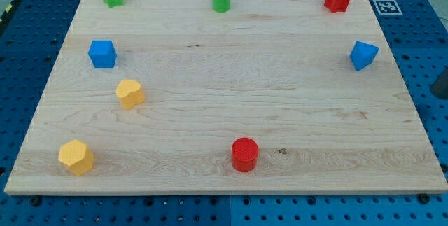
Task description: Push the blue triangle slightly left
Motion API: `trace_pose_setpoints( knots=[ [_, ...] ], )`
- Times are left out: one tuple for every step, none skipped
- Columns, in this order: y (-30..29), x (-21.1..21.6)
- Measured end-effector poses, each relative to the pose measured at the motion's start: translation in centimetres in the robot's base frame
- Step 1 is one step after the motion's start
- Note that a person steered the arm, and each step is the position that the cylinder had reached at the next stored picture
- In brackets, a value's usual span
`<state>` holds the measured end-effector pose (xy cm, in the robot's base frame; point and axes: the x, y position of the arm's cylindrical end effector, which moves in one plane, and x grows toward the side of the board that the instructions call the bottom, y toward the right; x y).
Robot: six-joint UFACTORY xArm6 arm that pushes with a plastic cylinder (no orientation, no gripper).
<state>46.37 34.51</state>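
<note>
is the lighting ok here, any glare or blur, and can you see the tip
Camera view: even, soft light on the wooden board, no strong glare; blocks cast only short, faint shadows, as under the red cylinder. Focus is sharp out to the blue triangle. My tip does not clearly show; only a dark blurred shape at the view's right edge.

We see a light wooden worktop (224,114) made of joined planks, with grain running across the view and a small dark knot near the view's bottom. It rests on a blue perforated base (420,30) with regular rows of round holes, visible along all four edges. A black-and-white square marker (386,6) sits on the base at the view's top right. A yellow-and-black striped strip (10,9) shows at the view's top left. Lighting is even, with short soft shadows.
</note>
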Motion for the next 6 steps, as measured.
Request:
trace_pose_setpoints(
  knots=[
    [-0.4, -5.0],
    [-1.0, -6.4],
    [-4.1, -7.3],
    [-8.7, -7.6],
    [-11.5, -7.6],
    [-11.7, -7.6]
  ],
)
